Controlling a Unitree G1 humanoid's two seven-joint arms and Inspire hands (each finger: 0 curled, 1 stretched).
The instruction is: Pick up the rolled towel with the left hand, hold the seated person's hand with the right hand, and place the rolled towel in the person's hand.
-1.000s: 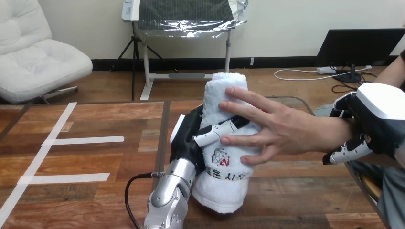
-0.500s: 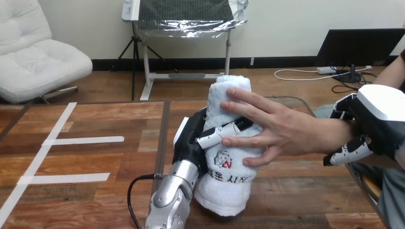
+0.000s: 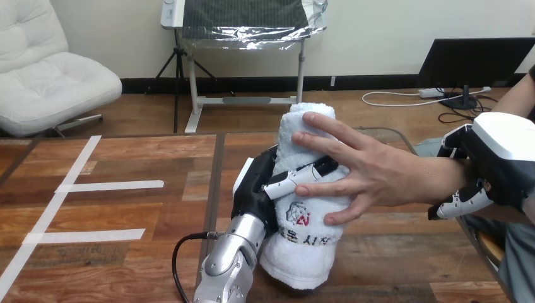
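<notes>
A white rolled towel [image 3: 301,243] with a red and black mark stands nearly upright above the table's middle, tilted a little to the right. My left hand [image 3: 257,189] is curled round its left side, and one finger [image 3: 291,178] crosses its front. The person's hand [image 3: 372,172] reaches in from the right, fingers spread across the towel's front and over my finger. At the right edge my right hand [image 3: 498,158] is wrapped round the person's wrist, fingers [image 3: 459,203] curled beneath it.
Strips of white tape [image 3: 107,185] mark the wooden table [image 3: 126,252] at the left. A dark seam [image 3: 214,183] runs down the tabletop beside my left arm [image 3: 227,268].
My left hand has carried the towel a little to the right, further into the person's spread hand. The right hand and the person's wrist have stayed in place.
</notes>
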